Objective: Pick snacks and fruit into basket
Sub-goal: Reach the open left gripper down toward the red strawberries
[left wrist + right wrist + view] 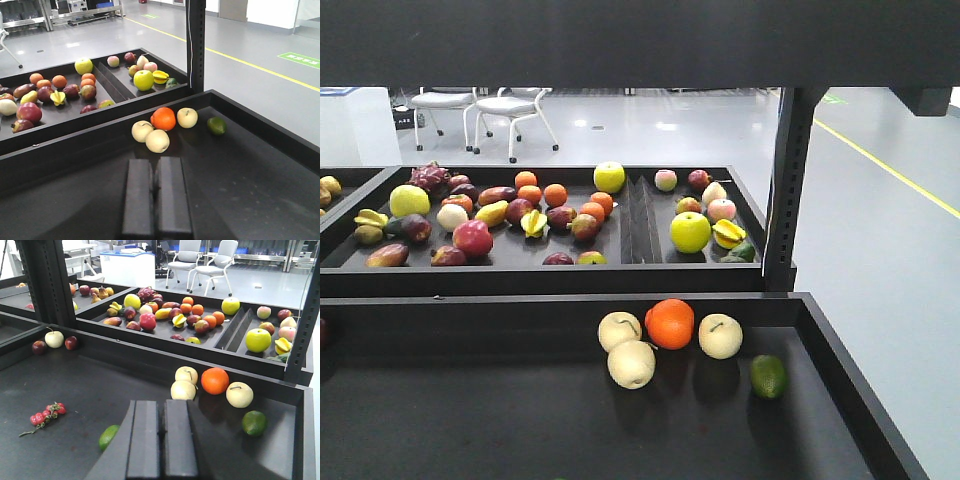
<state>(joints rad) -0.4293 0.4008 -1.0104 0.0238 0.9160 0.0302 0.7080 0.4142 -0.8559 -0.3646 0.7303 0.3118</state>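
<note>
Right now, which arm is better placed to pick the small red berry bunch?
Probably the right: the red berry bunch lies left of the right gripper in its wrist view, while the left wrist view does not show it. Its jaws are shut.

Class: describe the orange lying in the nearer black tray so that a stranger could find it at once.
Find the nearer black tray, in front of the crowded fruit tray. By its back wall sits a small cluster, the orange at its middle. It alone is bright orange: its neighbours are three pale cream fruits and one dark green fruit.
</note>
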